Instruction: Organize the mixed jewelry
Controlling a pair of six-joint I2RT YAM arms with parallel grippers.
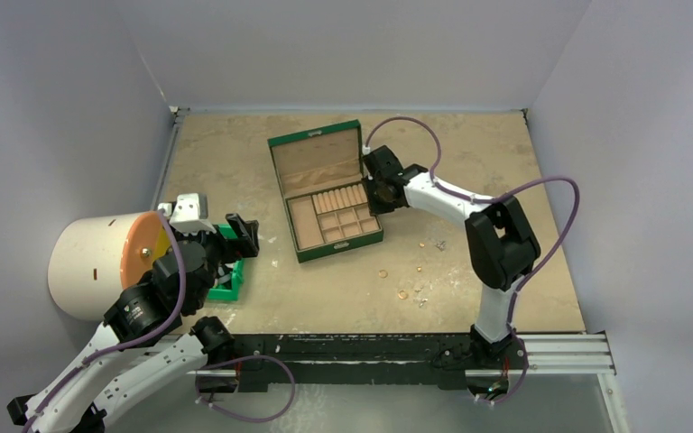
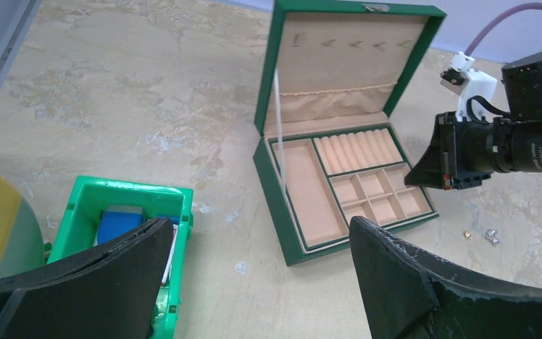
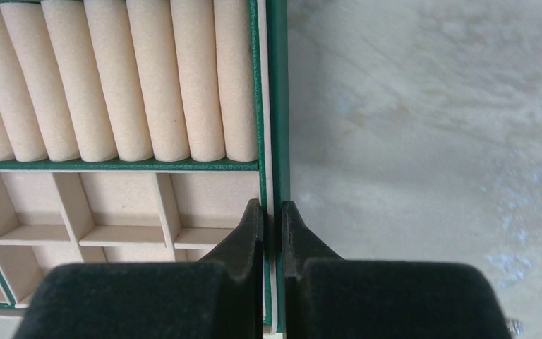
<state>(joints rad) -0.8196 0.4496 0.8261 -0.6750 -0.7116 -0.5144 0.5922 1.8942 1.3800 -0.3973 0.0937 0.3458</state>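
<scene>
Finding: the mixed jewelry (image 1: 403, 294) shows as specks, too small to type individually. The green bin (image 2: 128, 192) has contents largely hidden behind a finger (image 2: 113, 282) of the left gripper (image 2: 262, 229). The green box (image 3: 276, 106) is cut off by the right wrist view's edges.

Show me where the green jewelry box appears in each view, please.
Top external: the green box stands open, just above centre.
Left wrist: the green box is right of centre, upper half.
Right wrist: the green box fills the left half, seen close.
Shared landmark: its tan cushion rolls.
</scene>
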